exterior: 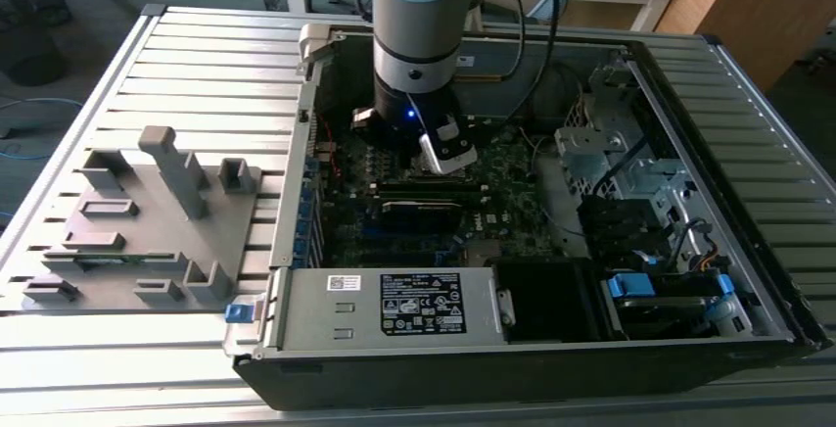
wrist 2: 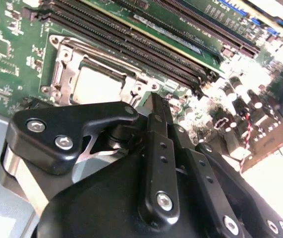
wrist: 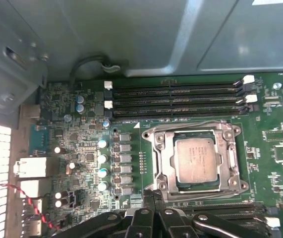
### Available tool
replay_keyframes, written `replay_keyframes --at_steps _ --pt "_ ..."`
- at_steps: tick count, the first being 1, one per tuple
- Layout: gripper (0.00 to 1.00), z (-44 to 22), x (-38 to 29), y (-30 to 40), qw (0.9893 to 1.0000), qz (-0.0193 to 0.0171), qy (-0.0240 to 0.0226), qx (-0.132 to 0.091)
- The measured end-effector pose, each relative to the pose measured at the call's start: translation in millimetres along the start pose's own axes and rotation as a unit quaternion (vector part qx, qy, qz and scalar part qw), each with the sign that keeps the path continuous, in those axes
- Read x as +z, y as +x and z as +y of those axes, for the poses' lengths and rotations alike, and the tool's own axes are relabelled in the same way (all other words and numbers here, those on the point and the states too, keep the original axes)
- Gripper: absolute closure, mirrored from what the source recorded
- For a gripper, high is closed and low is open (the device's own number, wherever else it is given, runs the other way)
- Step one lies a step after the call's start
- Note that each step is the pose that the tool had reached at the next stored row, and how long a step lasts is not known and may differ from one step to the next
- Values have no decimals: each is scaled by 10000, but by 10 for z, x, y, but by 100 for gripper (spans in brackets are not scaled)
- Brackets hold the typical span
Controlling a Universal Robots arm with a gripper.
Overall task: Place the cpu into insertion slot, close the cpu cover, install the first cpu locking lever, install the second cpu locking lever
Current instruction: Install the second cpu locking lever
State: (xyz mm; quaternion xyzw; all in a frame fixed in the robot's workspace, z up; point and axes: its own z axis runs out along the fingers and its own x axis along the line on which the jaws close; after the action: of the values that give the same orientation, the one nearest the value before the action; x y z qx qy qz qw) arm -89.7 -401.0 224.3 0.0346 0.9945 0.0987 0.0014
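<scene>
The cpu [wrist: 196,161], a flat silver-grey square, lies in the insertion slot [wrist: 157,159] on the green motherboard [wrist: 280,148]. The cpu cover [wrist: 233,159], a silver frame, lies flat around it. The cpu [wrist 2: 97,85] and the cover [wrist 2: 67,62] also appear in the second wrist view. My gripper [wrist: 154,199] is shut, its black fingers pressed together with nothing seen between them. Its tips sit right at the socket's edge, beside the cover's corner [wrist 2: 142,89]. A thin lever wire [wrist: 191,124] runs along one side of the cover. In the exterior view the gripper [exterior: 441,161] hangs low over the board.
Long black memory slots [wrist: 176,99] run beside the socket, with a row of capacitors [wrist: 102,163] on another side. The open computer case [exterior: 392,349] has a power supply box [exterior: 392,305] and drive cages [exterior: 627,172]. A grey fixture plate [exterior: 144,221] lies on the slatted table [exterior: 105,368].
</scene>
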Motion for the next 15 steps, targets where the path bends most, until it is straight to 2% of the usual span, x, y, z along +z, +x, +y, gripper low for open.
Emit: replay_keyframes --at_steps 5,6,10,11,13,15 --pt "90 3 -15 0 10000 -1 11 -1" --pt "90 6 -15 1 10000 -2 28 0" --pt "90 35 -8 1 9997 -17 233 -2" --pt "90 39 -8 -1 9997 -18 261 -3" --pt "90 47 -6 -16 9997 -19 264 -3" --pt "90 53 -4 -60 9996 -18 264 -3"
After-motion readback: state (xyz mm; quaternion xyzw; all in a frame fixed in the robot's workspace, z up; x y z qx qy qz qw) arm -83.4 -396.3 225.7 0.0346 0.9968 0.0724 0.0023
